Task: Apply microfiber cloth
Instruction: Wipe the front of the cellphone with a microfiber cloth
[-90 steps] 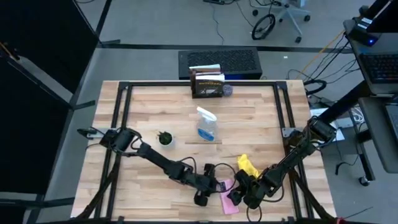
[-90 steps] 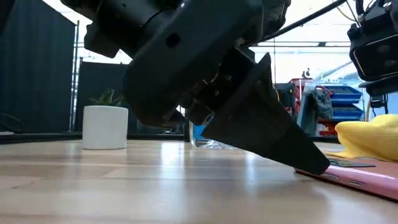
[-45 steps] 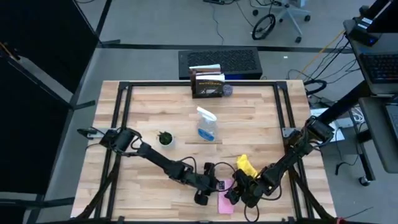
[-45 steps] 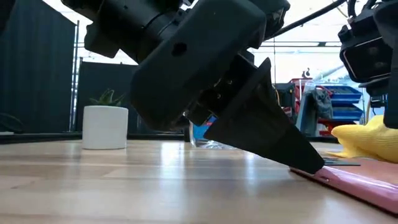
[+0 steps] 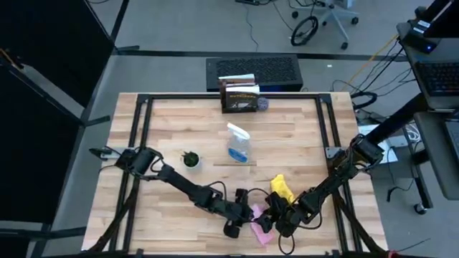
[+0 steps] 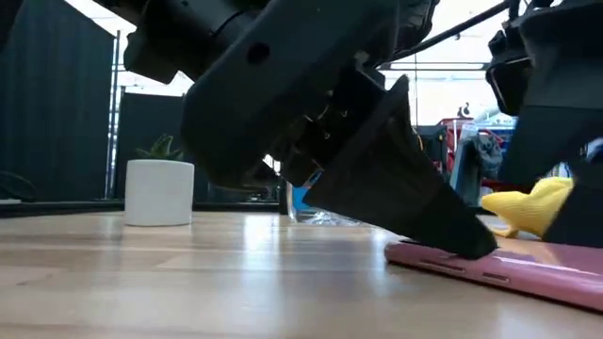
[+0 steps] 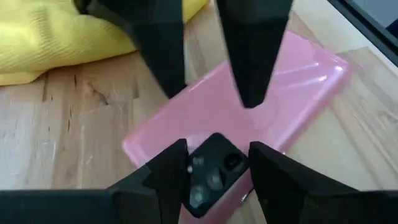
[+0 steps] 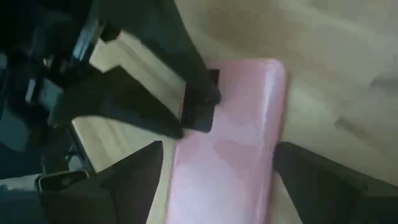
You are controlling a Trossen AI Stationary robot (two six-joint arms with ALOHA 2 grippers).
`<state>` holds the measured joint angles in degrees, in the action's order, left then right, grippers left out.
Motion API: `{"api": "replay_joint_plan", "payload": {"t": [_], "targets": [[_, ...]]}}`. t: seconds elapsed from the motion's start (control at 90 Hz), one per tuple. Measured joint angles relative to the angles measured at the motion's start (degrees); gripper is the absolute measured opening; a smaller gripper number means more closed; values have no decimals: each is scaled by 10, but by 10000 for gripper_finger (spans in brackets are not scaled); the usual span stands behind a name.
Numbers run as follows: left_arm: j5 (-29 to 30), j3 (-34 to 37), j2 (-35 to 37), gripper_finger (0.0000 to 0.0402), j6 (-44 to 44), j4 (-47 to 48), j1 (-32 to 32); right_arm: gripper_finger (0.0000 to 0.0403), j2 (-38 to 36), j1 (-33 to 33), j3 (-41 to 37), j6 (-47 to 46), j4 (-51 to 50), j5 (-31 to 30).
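Crowded near edge, open table elsewhere

Both tools meet at the table's (image 5: 165,125) near edge: the left tool (image 5: 251,213) and right tool (image 5: 267,221) flank the pink phone (image 5: 259,228), with the microfiber cloth (image 5: 281,189) just behind, leaving little passage there. Mid-table, the spray bottle (image 5: 239,143) and small potted plant (image 5: 191,159) stand apart with bare wood between. A dark box (image 5: 239,98) sits at the far edge.

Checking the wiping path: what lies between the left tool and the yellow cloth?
In the left wrist view, the pink phone lies between the left tool and the microfiber cloth.
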<state>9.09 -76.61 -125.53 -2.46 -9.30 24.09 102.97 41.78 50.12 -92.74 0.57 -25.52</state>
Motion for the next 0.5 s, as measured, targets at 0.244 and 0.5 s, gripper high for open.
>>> {"api": "replay_joint_plan", "payload": {"t": [0.244,0.5], "targets": [[8,0,91,154,-154,93,16,293,-2,0,2,1,-37,52],[42,0,71,154,-365,101,63,293,-2,2,1,14,-27,48]]}}
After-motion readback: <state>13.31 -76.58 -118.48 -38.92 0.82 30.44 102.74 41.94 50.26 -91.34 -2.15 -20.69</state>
